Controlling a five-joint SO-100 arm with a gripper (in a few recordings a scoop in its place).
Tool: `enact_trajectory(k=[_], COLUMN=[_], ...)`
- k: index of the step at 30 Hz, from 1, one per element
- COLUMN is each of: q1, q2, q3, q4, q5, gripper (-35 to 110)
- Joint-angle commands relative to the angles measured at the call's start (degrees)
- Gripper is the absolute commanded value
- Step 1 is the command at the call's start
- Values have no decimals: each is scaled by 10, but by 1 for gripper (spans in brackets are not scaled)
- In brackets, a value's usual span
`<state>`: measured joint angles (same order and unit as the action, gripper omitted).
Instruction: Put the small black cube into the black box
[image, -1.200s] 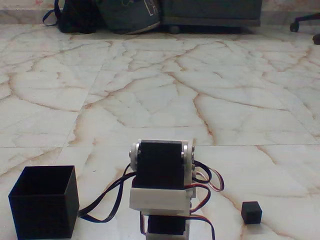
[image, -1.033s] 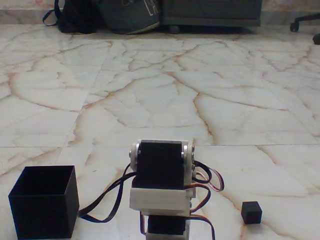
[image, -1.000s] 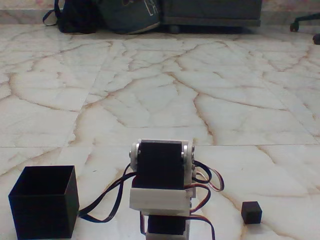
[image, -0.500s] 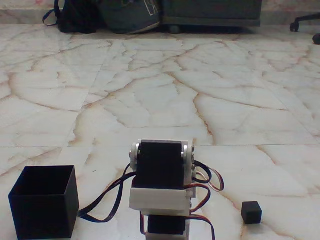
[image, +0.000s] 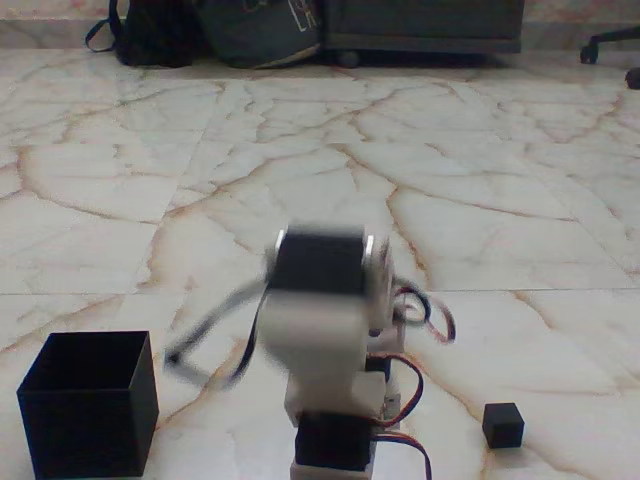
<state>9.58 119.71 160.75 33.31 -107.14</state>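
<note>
We see the arm (image: 325, 340) at the bottom middle of the fixed view, its upper part smeared by motion blur: a black motor block in a white frame, with black and red wires looping out on both sides. We cannot make out the claw itself among these blurred parts, so we cannot tell whether its fingers are apart or together. The small black cube (image: 503, 424) sits on the marble floor (image: 300, 180) low on the right of the picture, apart from the arm and touching nothing else. The black box (image: 88, 404) stands upright on the floor at the lower left, its open top facing up and its inside dark; the arm stands between box and cube. Far back along the top edge we see a dark backpack (image: 150, 30), a grey bag (image: 262, 28) beside it, and the base of dark furniture (image: 425, 25).
</note>
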Motion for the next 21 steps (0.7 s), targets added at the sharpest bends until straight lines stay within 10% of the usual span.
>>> enact_trajectory(k=[1, 21], q1=[7, 197], q2=[-40, -453], q3=[-84, -584], q4=[36, 55], q5=[-8, -122], gripper=[8, 10])
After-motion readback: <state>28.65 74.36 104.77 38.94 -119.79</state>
